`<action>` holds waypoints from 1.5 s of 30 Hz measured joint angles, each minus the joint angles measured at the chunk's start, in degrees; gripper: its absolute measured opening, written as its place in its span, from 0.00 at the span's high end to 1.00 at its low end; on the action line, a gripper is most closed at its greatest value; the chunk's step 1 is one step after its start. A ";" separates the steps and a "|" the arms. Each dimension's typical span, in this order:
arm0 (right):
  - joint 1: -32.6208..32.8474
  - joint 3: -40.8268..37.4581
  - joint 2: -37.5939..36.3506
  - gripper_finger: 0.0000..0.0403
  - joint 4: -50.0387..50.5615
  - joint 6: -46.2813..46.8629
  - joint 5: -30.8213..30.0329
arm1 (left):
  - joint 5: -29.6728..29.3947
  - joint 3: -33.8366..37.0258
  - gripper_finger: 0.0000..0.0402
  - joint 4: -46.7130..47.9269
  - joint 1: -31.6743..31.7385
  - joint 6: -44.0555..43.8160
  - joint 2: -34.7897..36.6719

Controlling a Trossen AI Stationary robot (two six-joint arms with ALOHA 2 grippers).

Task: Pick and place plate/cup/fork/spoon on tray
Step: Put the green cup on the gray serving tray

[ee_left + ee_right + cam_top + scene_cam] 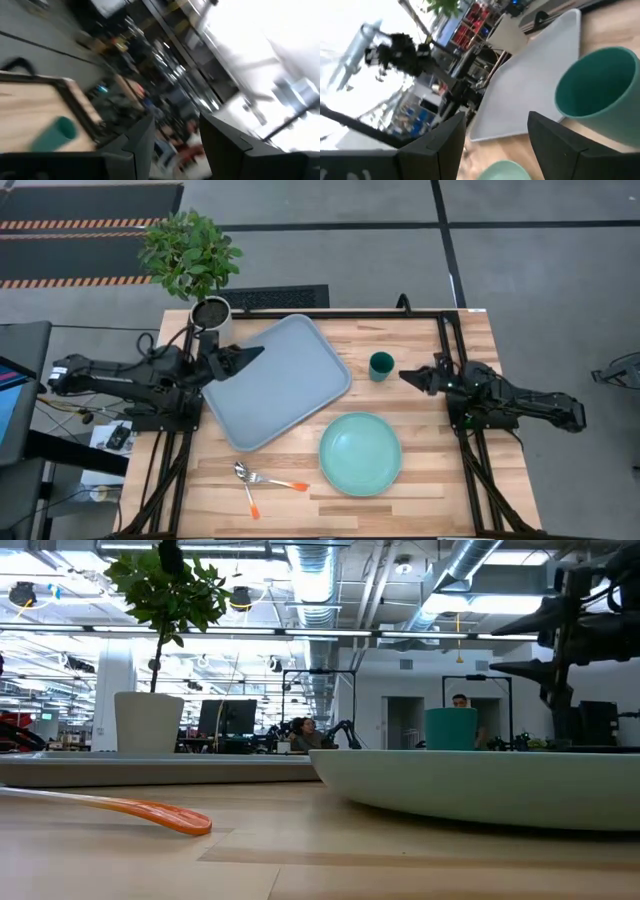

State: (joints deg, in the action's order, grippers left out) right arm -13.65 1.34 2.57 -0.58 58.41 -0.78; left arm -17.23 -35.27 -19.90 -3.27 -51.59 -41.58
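Pale wooden tabletop [420, 480] carries the tray [275, 385] toward its left edge, the plate [360, 453] near the front, the cup [380, 366] behind it. Left tool [245, 356], fingers apart, hangs over the tray; right tool [408, 377], fingers apart, sits just beside the cup.

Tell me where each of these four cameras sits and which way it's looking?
High view: above the table, looking straight down on the tray, plate, cup and both arms.
Low view: at tabletop height, looking level past the plate into the room; one arm shows upper right.
Left wrist view: on the left arm, looking past its open left gripper at the far cup.
Right wrist view: on the right arm, looking past its open right gripper at cup and tray.
All four show the cup.
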 joint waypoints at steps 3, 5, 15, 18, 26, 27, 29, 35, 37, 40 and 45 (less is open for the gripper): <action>0.00 -0.02 0.02 0.41 -2.90 6.32 -3.05 | 6.78 -3.41 0.64 -0.04 -0.10 1.71 -1.54; 0.00 -0.02 0.00 0.41 -5.66 8.43 -6.83 | 9.23 -6.50 0.64 -0.01 -0.11 3.30 -3.08; 0.00 -0.03 0.02 0.41 -2.85 4.54 -15.67 | 8.98 -24.51 0.64 21.39 -0.13 8.94 -12.50; -0.08 0.30 0.09 0.41 -4.71 5.36 -11.09 | 9.06 -29.29 0.64 32.81 -0.13 8.85 -14.21; -1.65 15.84 6.38 0.42 -0.21 -6.93 -9.93 | 8.91 -33.03 0.64 40.37 -0.13 11.18 -14.43; -1.87 18.98 8.70 0.42 2.63 -8.69 -9.92 | 8.89 -33.03 0.64 40.57 -0.13 11.72 -14.21; -2.35 25.74 14.54 0.44 10.07 -11.32 -9.88 | 8.76 -33.06 0.64 40.78 -0.13 12.56 -13.85; -5.75 45.12 34.74 0.48 37.51 -10.60 -9.74 | 3.58 -33.07 0.64 46.06 -0.12 11.04 -13.26; -7.66 49.70 40.62 0.49 46.19 -10.47 -9.51 | 1.61 -33.05 0.64 49.74 -0.11 9.40 -12.76; -10.93 53.93 49.12 0.50 53.09 -12.84 -7.64 | -1.19 -33.07 0.64 54.70 -0.11 6.60 -12.67; -15.10 54.64 59.51 0.49 51.76 -18.23 1.13 | -3.02 -33.00 0.64 61.12 -0.11 3.41 -12.72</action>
State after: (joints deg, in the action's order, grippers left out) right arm -28.75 55.98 62.08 51.18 40.18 0.35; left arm -20.25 -68.27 41.22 -3.38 -48.19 -54.30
